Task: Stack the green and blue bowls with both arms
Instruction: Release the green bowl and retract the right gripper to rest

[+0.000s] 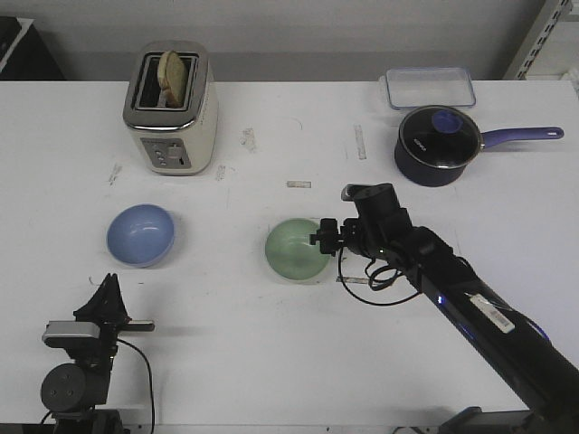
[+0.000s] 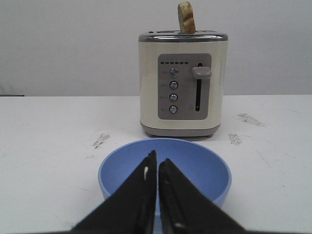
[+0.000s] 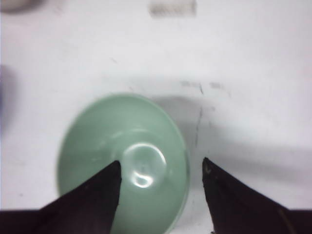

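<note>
Two glossy round bowls sit apart on the white table (image 1: 271, 362), both upright and empty. Green bowl (image 1: 297, 250): pale mint, smooth, a bright highlight in its flat bottom in the right wrist view. Blue bowl (image 1: 141, 235): periwinkle, same shape, lying well to the left of the green bowl.

Right gripper (image 3: 161, 168): black tapered fingers spread apart, straddling the green bowl's rim, one finger over the inside, the other over the table outside. Whether either finger touches the rim, cannot tell. In the front view the right arm reaches in to the green bowl from its right side.

Left gripper (image 2: 157, 168): black fingers pressed nearly together, only a thin slit between, holding nothing. It is on the near side of the blue bowl, the tips overlapping the bowl in the left wrist view; it is not touching the bowl.

Toaster (image 1: 170, 109): cream body, brushed metal top, boxy with rounded corners, four round buttons and a lever; one slice of toast (image 1: 173, 75) stands in a slot. It sits beyond the blue bowl.

Saucepan (image 1: 438, 145): dark navy, glass lid, long handle, far to the right of the green bowl. Behind the pan, a clear rectangular container (image 1: 430, 88); contents cannot be told.

Table surface: matte, scuffed with grey marks.
</note>
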`<state>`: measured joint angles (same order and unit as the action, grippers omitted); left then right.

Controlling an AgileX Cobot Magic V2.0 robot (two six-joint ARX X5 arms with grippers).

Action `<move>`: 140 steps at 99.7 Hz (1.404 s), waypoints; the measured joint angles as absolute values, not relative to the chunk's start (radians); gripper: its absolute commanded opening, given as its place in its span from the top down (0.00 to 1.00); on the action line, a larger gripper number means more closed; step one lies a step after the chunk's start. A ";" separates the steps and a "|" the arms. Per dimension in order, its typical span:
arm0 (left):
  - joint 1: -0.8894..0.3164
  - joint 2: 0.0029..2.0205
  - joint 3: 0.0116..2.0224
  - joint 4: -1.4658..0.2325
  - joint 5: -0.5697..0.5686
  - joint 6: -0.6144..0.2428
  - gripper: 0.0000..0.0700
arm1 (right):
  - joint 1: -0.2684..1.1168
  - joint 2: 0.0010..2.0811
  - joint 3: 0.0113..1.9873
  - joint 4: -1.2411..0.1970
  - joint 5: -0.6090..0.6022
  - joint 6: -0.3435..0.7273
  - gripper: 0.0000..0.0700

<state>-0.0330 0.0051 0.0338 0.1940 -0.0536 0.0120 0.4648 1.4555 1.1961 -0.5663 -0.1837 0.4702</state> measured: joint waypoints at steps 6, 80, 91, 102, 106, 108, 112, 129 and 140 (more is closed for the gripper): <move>-0.033 0.005 0.034 0.194 -0.054 0.012 1.00 | 0.446 1.427 1.196 -0.567 -0.181 0.424 0.50; -0.033 0.005 0.034 0.194 -0.054 0.012 1.00 | 0.088 0.932 0.689 -0.221 0.001 0.033 0.98; -0.033 0.005 0.034 0.194 -0.054 0.012 1.00 | 0.055 0.830 0.565 -0.125 0.001 0.033 0.98; -0.033 0.005 0.034 0.194 -0.054 0.012 1.00 | 0.032 0.725 0.454 -0.029 0.001 0.033 0.98; -0.033 0.005 0.034 0.194 -0.054 0.012 1.00 | 0.031 0.688 0.421 0.007 0.003 0.033 0.98; -0.033 0.005 0.034 0.194 -0.054 0.012 1.00 | 0.031 0.669 0.406 0.020 0.002 0.033 0.98; -0.033 0.005 0.034 0.194 -0.054 0.012 1.00 | 0.031 0.632 0.377 0.046 0.001 0.033 0.98; -0.033 0.005 0.034 0.194 -0.054 0.012 1.00 | 0.032 0.490 0.335 -0.012 0.001 0.033 0.98; -0.033 0.005 0.034 0.194 -0.054 0.012 1.00 | 0.032 0.404 0.335 -0.054 0.001 0.033 0.98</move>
